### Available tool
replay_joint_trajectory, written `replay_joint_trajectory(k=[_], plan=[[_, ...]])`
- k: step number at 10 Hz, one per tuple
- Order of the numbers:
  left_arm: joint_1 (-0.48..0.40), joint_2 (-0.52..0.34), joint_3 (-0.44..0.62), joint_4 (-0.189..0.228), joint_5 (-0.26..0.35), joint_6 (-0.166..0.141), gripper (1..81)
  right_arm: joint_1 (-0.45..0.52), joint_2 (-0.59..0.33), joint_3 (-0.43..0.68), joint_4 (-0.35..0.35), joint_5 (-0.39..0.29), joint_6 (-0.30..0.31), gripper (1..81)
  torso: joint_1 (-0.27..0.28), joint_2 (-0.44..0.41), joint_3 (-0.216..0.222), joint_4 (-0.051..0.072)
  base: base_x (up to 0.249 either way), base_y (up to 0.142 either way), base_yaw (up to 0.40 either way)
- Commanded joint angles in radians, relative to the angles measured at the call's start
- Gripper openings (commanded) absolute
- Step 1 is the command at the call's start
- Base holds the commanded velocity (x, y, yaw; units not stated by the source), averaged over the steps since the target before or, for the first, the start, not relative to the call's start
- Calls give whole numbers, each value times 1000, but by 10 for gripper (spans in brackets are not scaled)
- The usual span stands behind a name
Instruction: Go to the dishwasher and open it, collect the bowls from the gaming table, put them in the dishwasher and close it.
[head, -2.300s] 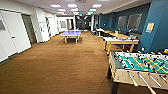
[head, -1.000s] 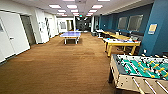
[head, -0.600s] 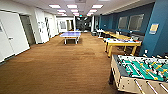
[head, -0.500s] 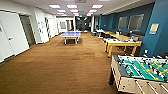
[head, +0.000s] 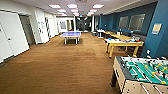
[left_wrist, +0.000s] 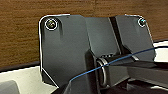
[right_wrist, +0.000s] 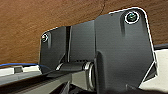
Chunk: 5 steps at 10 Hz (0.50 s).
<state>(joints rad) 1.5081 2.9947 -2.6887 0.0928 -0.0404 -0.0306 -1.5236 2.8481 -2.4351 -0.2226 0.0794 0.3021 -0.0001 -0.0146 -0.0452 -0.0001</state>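
While the robot stood on the brown wood-plank floor (head: 62, 67) of a long games room, both wrist cameras looked down past their own dark plates at those planks, arms apparently tucked for driving; whether either tool was open or closed, I could not tell. The long white-topped gaming table with yellowish rim and legs (head: 123, 43) stood ahead to the right, small items on it (bowls not resolvable). A green-field foosball table (head: 142, 73) sat near right. Against earlier frames, the foosball table showed slightly larger, so the camera had advanced a little.
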Motion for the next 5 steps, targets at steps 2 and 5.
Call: replay_joint_trajectory(k=[2,5], plan=[[-48,-5,1,-8,53,-3,811,53,-11,4,-17,-43,-5,811,0,0,0,0,110,37,0],[-48,-5,1,-8,53,-3,811,55,-11,1,-17,-43,-3,811,0,0,0,0,120,0,0]])
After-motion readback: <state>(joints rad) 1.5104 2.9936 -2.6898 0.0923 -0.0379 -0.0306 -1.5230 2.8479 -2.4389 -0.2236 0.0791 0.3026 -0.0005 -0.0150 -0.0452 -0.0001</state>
